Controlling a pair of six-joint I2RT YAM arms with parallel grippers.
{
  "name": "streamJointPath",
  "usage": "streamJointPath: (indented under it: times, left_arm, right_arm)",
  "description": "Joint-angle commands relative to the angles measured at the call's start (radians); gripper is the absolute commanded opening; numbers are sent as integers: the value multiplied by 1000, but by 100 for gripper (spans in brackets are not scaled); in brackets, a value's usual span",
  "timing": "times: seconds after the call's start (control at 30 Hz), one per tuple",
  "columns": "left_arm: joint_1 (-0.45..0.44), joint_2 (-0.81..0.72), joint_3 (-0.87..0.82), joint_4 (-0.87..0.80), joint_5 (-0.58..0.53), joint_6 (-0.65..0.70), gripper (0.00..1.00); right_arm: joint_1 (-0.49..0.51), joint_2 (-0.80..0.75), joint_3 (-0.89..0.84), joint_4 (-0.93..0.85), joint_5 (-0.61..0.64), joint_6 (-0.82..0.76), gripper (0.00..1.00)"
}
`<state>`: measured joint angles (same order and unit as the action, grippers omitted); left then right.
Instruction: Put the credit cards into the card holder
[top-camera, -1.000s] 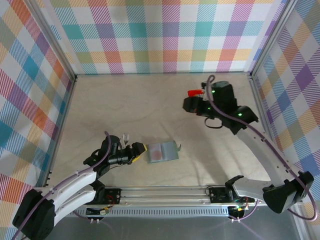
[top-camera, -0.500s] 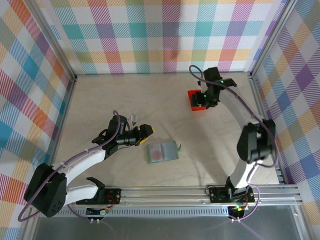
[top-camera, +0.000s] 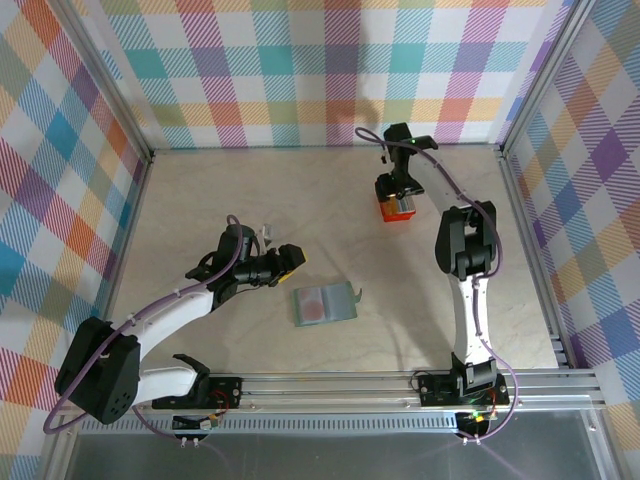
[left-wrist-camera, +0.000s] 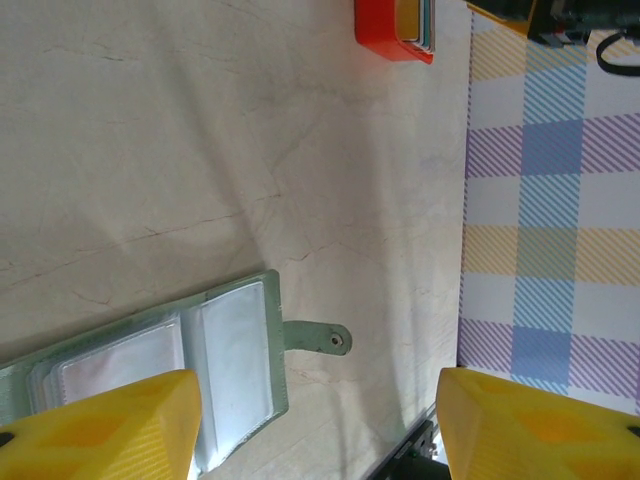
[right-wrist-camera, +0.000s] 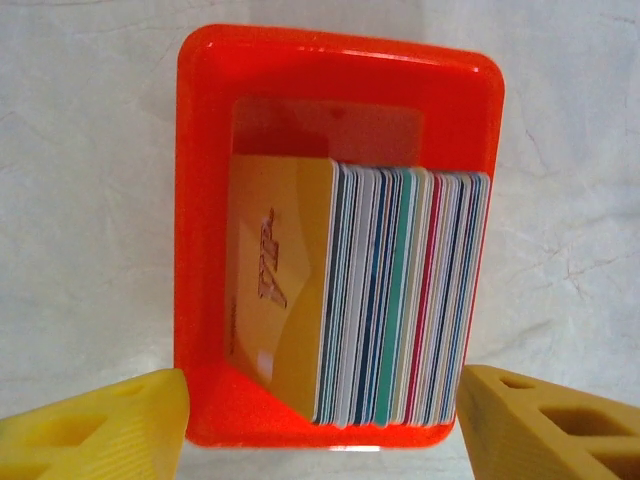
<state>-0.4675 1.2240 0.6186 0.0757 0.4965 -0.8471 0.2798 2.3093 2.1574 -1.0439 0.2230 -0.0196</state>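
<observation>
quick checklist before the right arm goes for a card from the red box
1. The right gripper is open: ok, jaws wide with the red box between them.
2. The cards are reachable: ok, standing on edge in the box, gold one outermost.
3. One card is separated for picking: not ok, they are packed tight.
4. The card holder lies open: ok, pockets face up.
5. The left gripper is free: ok, open and empty by the holder.
6. The pockets are free: cannot tell.

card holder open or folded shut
Open and spread flat: the card holder shows its clear inner slots facing up, its tab sticking out sideways.
</observation>
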Motion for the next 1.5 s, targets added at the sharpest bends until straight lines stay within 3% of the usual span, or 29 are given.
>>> streamJointPath:
  times: [0.0,0.2,0.53,0.8,1.13,1.47]
  left_arm:
    - [17,-4,12,-26,13,23,63]
    - [18,-13,2,-23,16,14,61]
    - [19,-40,-14,-36,7,15,61]
    - [20,-35,-10,-37,12,20,60]
    - [21,-39,-18,-41,5,18,60]
    - [21,-43,-29,-27,5,14,60]
  right_arm:
    - [-7,59,81,-79,24,-39,71]
    - [-8,133,145,-94,90,-69,76]
    - [-19,164,171,-68,140,-128,74]
    - [-19,130,167,-23,180,-129,59]
    - [-21,119,167,-11,170,-130,27]
    - [-21,89,173,10,146,-131,15]
